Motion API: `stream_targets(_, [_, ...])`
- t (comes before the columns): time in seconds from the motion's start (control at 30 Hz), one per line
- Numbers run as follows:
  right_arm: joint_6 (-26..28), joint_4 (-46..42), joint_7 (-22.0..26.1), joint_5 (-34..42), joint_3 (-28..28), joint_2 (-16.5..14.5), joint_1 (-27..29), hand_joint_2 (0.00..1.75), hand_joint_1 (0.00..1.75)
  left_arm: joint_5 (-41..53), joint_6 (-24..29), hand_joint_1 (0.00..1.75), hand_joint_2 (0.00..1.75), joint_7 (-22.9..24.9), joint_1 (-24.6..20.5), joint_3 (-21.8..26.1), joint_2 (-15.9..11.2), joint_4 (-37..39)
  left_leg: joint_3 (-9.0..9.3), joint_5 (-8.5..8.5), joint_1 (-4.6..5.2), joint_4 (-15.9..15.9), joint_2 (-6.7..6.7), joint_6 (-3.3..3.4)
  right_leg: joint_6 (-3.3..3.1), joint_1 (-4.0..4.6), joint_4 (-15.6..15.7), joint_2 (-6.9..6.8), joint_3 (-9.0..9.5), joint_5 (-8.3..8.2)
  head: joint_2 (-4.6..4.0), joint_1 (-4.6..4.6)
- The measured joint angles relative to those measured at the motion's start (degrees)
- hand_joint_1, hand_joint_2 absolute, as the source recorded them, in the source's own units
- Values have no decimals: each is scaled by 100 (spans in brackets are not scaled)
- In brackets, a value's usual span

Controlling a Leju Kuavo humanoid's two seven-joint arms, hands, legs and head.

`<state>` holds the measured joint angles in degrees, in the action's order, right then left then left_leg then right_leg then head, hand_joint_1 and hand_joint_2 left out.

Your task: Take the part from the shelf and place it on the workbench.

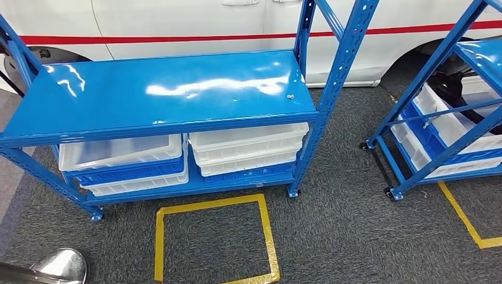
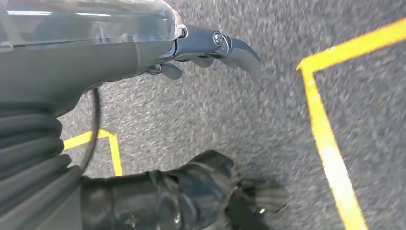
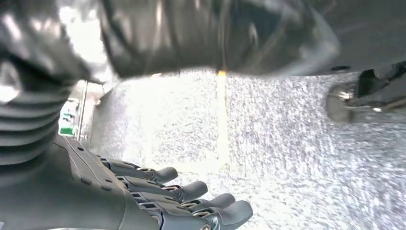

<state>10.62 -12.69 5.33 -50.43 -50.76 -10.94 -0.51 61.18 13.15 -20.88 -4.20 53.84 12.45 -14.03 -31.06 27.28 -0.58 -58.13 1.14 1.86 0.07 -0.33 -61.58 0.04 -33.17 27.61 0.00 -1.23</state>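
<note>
Your left hand (image 2: 210, 50) and right hand (image 3: 158, 201) hang with fingers loosely spread, holding nothing, since the blue shelf (image 1: 166, 89) stands ahead unreached.

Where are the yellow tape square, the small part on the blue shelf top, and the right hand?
yellow tape square (image 1: 157, 244): head view, left edge.
small part (image 1: 290, 96): head view, its middle, near the shelf top's right edge.
right hand (image 3: 158, 196): right wrist view, on its dark fingers.

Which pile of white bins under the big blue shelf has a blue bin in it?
The left pile: a blue bin sits between its white ones. The right pile shows white bins alone.
</note>
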Motion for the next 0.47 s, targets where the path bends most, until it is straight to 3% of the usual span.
stream_targets(0.03, [-16, 1, -4, 102, 87, 18, 32, 175, 0, -124, -26, 0, 175, 41, -1, -102, -20, -34, 1, 6, 6, 0, 6, -28, -34, 23, 196, -14, 87, -41, 0, 2])
stream_targets(0.1, [-59, 2, -15, 296, 262, 52, 85, 175, 0, -363, -75, 0, 175, 121, 3, -298, -63, -86, 12, 6, 7, 20, 23, -99, -86, 54, 273, -8, 100, -41, 0, 1])
stream_targets(0.17, [-99, 0, -42, 492, 442, 88, 131, 175, 0, -607, -125, 0, 175, 203, 32, -500, -117, -127, 19, 54, -1, -14, 13, -168, -149, 22, 347, 4, 140, -81, 0, 1])
stream_targets(0.2, [-118, -5, -56, 592, 535, 104, 145, 175, 0, -728, -151, 0, 175, 243, 59, -602, -143, -142, -32, 156, -3, -147, -9, -197, -185, 3, 390, 3, 162, -105, 0, 3])
stream_targets(0.27, [-162, -33, -82, 795, 727, 141, 156, 175, 0, -974, -204, 0, 175, 326, 140, -803, -195, -155, -313, 514, -13, -760, -53, -242, -229, -6, 425, 1, 179, -125, 0, 5])
stream_targets(0.33, [-204, -96, -99, 997, 921, 181, 151, 175, 0, -1215, -258, 0, 87, 415, 251, -992, -238, -156, -641, 781, -19, -1450, -61, -275, -245, 3, 419, 4, 175, -120, 0, 7])
stream_targets(0.37, [-221, -139, -105, 1090, 1013, 199, 146, 175, 0, -1329, -282, 0, 44, 455, 312, -1083, -259, -156, -697, 762, -21, -1564, -60, -286, -245, 4, 414, 12, 178, -116, 0, 7])
stream_targets(0.4, [-239, -189, -110, 1182, 1107, 217, 138, 175, 0, -1443, -306, 0, 0, 496, 375, -1176, -280, -156, -643, 631, -25, -1446, -60, -290, -239, 3, 406, 24, 184, -109, 0, 8])
stream_targets(0.47, [-275, -269, -118, 1317, 1244, 241, 121, 175, 0, -1607, -342, 0, 0, 552, 468, -1316, -316, -156, -394, 308, -33, -921, -61, -288, -218, -1, 384, 48, 197, -93, 0, 8])
